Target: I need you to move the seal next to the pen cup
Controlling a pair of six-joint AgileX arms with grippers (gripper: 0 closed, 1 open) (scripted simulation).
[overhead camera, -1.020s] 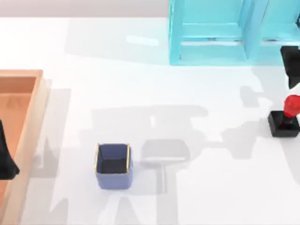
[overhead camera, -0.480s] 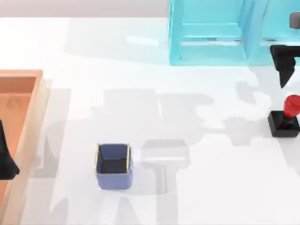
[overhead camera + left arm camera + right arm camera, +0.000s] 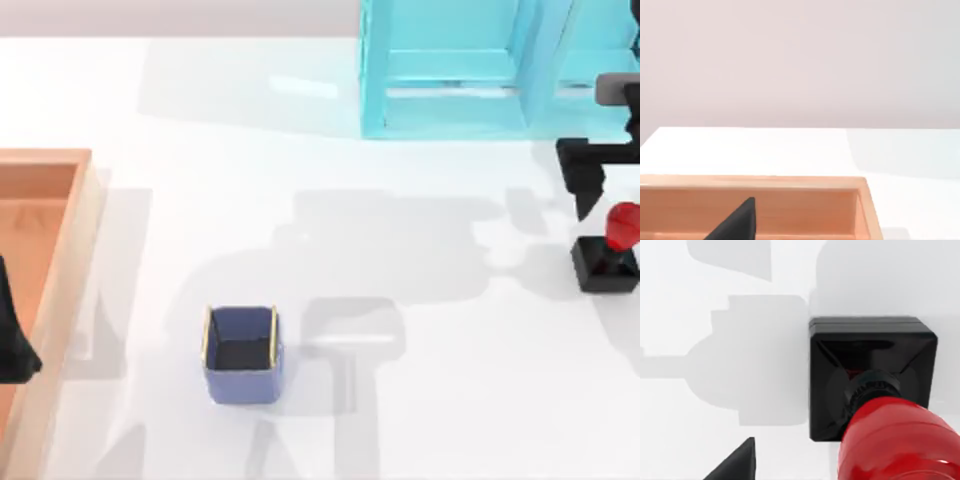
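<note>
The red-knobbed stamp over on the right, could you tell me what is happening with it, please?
The right tool hovers just beyond the seal, a black square block with a glossy red knob, standing at the table's right edge; it has not been gripped. The pen cup, a small blue-purple square box, sits far off toward the left. The left tool is parked over the orange-brown wooden tray.

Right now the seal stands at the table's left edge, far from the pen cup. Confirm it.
Not quite: the top view shows the seal at the table's right edge, not the left. It is indeed far from the pen cup, with the right gripper just beside it.
</note>
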